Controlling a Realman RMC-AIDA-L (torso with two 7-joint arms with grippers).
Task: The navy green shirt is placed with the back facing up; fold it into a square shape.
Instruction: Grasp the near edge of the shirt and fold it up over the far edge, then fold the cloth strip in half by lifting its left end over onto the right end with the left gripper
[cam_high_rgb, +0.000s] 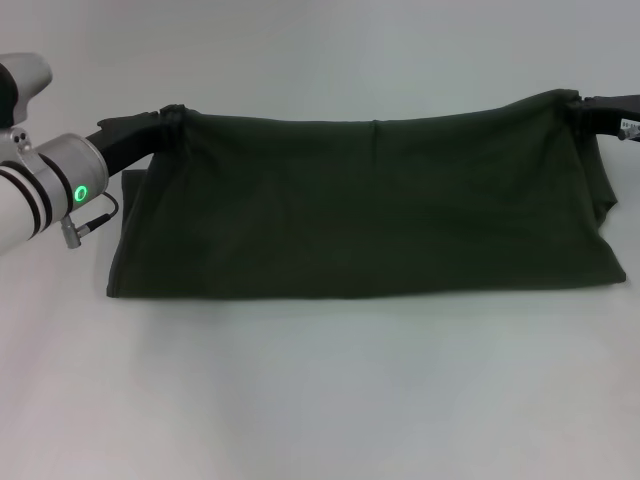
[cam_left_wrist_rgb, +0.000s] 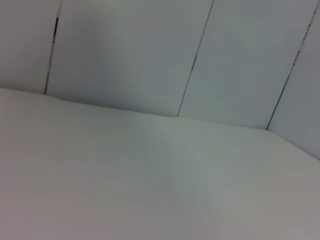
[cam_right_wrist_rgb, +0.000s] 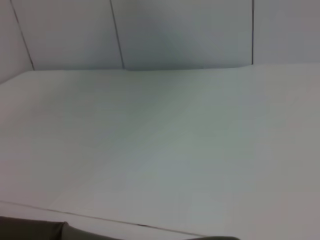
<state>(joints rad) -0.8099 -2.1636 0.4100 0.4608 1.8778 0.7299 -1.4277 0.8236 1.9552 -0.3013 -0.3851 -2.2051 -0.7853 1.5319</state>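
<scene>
The white tabletop carries the navy green shirt, its near edge lying flat and its far edge lifted taut; the left pincer clamps one far corner, the right pincer the other.

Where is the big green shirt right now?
In the head view, the large dark olive-green fabric shirt stretches across the middle of the white table, its far edge pinched by the left claw and right claw.

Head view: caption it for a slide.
Both grippers, left and right, hold the navy green shirt stretched above the table.
</scene>
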